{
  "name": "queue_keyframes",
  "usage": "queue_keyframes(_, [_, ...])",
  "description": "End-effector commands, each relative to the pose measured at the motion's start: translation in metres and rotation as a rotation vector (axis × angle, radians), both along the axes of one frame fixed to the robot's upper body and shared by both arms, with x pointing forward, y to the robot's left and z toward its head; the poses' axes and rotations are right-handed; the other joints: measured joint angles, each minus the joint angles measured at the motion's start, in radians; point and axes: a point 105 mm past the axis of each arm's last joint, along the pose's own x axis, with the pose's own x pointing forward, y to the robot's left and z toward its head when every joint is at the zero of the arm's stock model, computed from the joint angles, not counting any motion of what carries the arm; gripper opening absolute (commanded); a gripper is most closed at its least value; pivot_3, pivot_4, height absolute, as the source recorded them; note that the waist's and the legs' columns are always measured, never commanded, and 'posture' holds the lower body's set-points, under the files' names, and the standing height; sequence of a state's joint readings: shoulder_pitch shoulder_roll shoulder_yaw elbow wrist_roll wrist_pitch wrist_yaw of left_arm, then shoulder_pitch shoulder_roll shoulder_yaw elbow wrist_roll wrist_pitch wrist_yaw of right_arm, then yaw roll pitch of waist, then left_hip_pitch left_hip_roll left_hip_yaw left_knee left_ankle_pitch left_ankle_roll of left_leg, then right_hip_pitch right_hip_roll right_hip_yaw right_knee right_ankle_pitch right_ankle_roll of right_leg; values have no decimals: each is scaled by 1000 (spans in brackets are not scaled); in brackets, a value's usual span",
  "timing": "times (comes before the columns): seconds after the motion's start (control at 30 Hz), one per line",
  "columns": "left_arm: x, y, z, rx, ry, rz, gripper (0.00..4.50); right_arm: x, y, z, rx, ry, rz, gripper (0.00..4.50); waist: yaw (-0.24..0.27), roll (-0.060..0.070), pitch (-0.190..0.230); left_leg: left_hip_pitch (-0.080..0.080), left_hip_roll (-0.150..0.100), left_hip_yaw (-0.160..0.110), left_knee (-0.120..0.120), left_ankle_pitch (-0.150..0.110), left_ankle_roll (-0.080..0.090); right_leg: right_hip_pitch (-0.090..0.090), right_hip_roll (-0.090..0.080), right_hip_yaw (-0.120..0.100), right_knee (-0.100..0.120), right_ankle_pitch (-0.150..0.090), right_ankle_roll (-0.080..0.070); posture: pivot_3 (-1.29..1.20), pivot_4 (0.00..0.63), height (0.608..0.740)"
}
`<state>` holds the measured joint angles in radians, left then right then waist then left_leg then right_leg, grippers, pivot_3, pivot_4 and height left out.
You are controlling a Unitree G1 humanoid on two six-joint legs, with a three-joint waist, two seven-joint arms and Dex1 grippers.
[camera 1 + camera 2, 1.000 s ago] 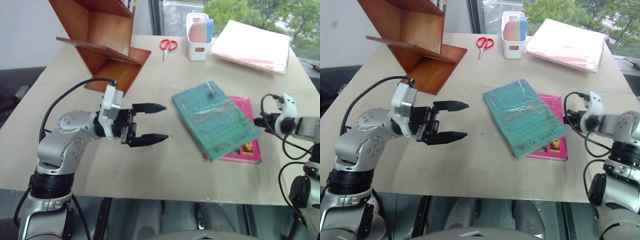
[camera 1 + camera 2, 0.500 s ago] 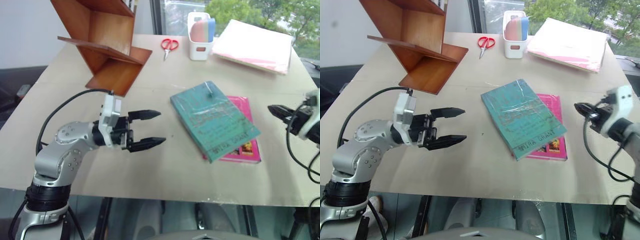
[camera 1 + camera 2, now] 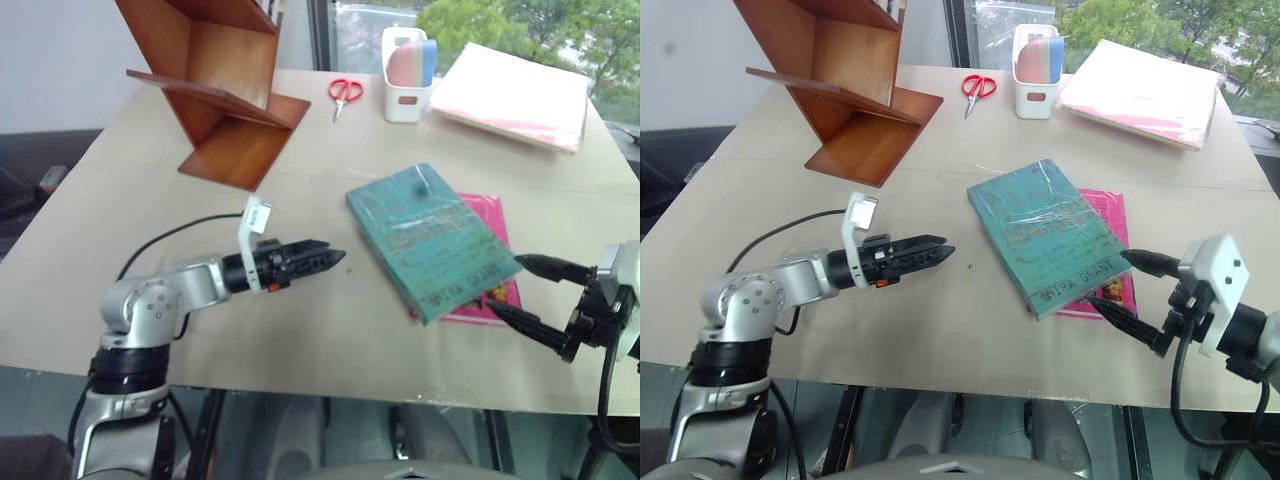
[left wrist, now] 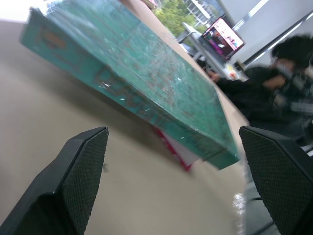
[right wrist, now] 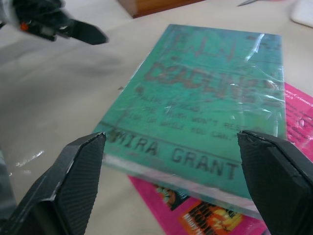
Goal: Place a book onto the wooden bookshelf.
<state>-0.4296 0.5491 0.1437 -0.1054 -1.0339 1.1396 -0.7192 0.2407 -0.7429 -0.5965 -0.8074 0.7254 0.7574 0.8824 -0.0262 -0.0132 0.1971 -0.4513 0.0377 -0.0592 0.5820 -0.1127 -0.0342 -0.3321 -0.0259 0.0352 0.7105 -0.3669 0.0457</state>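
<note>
Right gripper (image 3: 1118, 282) swung in toward near corner of large thin teal-green book (image 3: 1048, 235), jaws now spread wide, empty. Left gripper (image 3: 322, 262) rolled edge-on, wide, empty. Book atop pink book (image 3: 1108, 290); reddish-brown zigzag wooden bookshelf (image 3: 215, 85) well apart.

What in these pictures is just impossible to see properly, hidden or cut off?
- The pink book: mostly covered by the teal book lying on it, so its title cannot be read.
- The wooden bookshelf: its top is cut off by the head views' upper edge.
- The white holder: its contents show as coloured shapes, too small to name.
- The person in the left wrist view: blurred, far behind the table.
</note>
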Motion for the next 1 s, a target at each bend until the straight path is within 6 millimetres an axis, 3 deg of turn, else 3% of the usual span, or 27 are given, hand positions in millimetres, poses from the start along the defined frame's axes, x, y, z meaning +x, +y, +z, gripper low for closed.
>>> queue_keyframes(0.03, [11,-16,-4,-54,136,-2,4500,-6,7,5,-66,-100,-2,4440,7,0,0,0,0,0,0,0,0,0,0,0,0,0,0,0,150,740])
queue_keyframes(0.4, [39,-64,-25,-163,397,38,4500,-15,16,6,-73,-138,-48,4440,12,-1,0,-1,-1,0,0,0,0,0,0,-1,0,0,0,0,150,740])
queue_keyframes(0.77, [44,-97,-32,-267,463,56,4500,-22,16,9,-95,-142,-77,4440,14,-1,-1,0,-1,-1,1,0,0,2,-1,-1,-1,0,0,0,150,740])
queue_keyframes(0.87, [45,-99,-34,-296,487,64,3610,-24,14,9,-106,-139,-84,4500,14,-1,-1,0,-1,-1,1,0,0,2,-1,-1,-1,0,0,0,150,740])
queue_keyframes(1.0, [50,-101,-33,-325,501,72,1841,-24,15,9,-106,-140,-91,4500,14,-2,-1,0,-1,-1,1,0,0,2,-1,-1,-1,0,0,0,150,740])
